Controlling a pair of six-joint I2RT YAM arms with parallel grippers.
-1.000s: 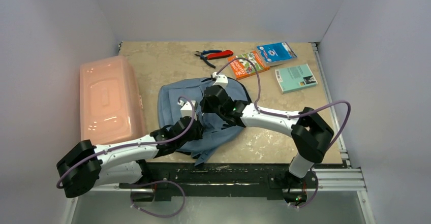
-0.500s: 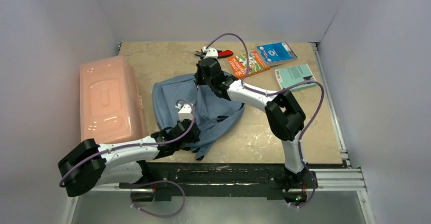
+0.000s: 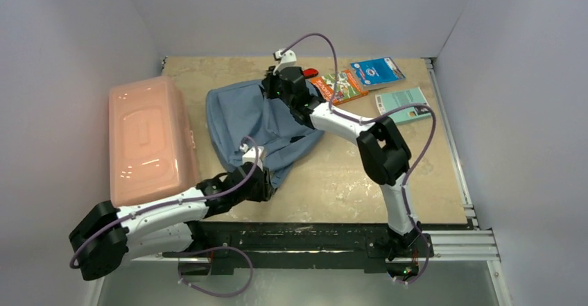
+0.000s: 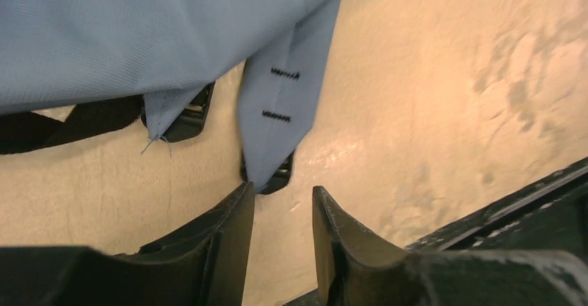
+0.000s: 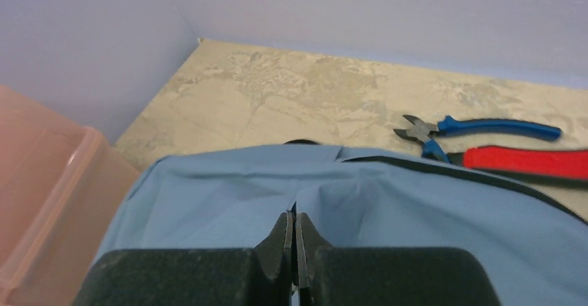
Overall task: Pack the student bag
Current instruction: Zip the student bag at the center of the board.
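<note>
Right gripper [image 5: 295, 221] is raised well above the table, jaws pinched tight together with a small fold of blue cloth caught between the tips. The fabric puckers toward that pinch. Bag cloth spreads out on both sides of those jaws and underneath them. Past them, ahead and to the right, the pliers [image 5: 485, 129] lie on the table [image 3: 347, 174]. Off to their left sits the pink box [image 5: 41, 202].

Over at the left gripper [image 4: 283, 198], the jaws are parted with nothing in them. A strap [image 4: 281, 91] hangs down just ahead of the gap, its dark buckle [image 4: 277, 180] right at the tips and apart from both fingers. The body of the bag lies further ahead and to the left of those jaws.

From above, the bag lies between the two grippers, the right one at its far edge and the left one at its near edge.

This looks like limp, light stuff. It will sag and fold wherever it isn't held, and a pinch of plain cloth probably lifts only the top layer. Thin weave like this could slide out of a small bite, too. The firmer holds should be the stitched strap, the seams and the dark zip trim, where the material is doubled. For the left jaws the strap end is the obvious take. For opening it up, the edge beside the zip looks the better place.
</note>
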